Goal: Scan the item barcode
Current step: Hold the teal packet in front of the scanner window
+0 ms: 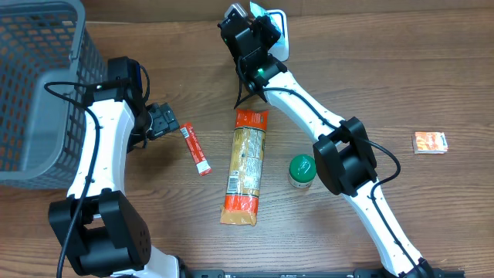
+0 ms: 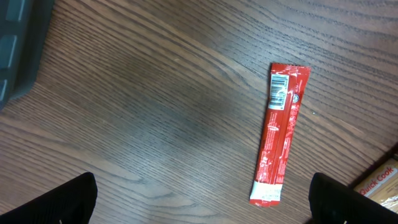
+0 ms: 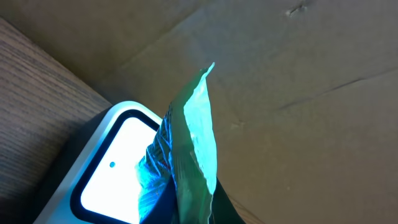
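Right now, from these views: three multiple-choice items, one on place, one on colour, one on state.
1. Where does the red stick packet lie?
A. In the basket
B. On the table, in front of the left gripper
C. On the scanner

2. What colour is the jar lid?
A. Blue
B. Yellow
C. Green

3. What is the right gripper doing?
A. Shut on a packet held at the lit scanner
B. Open and empty
C. Open around the jar

Key: 1 B, the left wrist view shows it flat on the wood; 2 C, plain from overhead; 3 A, the packet stands in front of the scanner's glowing window.
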Tool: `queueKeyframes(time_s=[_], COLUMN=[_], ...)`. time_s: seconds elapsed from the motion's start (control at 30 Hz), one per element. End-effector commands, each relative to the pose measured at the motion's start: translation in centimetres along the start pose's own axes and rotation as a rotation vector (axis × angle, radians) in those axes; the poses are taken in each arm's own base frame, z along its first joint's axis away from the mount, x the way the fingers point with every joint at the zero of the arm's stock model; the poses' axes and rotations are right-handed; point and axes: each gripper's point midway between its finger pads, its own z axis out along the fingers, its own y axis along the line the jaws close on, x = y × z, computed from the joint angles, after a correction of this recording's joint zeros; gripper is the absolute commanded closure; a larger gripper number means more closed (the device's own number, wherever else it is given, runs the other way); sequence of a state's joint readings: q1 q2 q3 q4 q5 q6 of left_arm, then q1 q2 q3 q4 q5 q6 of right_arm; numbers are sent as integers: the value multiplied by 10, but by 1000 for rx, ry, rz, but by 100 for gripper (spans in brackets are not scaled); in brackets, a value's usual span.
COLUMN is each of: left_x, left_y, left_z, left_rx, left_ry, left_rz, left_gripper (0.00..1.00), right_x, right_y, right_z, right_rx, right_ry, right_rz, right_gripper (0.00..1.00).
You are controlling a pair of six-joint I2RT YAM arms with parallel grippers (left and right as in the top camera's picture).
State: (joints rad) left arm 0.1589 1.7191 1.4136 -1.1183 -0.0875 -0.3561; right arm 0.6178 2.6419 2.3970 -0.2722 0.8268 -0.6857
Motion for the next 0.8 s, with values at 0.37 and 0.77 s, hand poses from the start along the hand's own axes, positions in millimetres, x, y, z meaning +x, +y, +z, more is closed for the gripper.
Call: queueKeyframes(time_s=[0.37, 0.77], left_x=[-4, -4], left_y=[1, 1], left_z=[-6, -6], left_rx=[2, 2], left_ry=[-23, -23], left_rz=[4, 4], left_gripper=[0, 0], right_x=[-30, 82], right_y=[-137, -202], right_z=[-74, -157], right_rx=[106, -193], right_ry=[11, 381], right_rz=[298, 525], right_gripper=[97, 96])
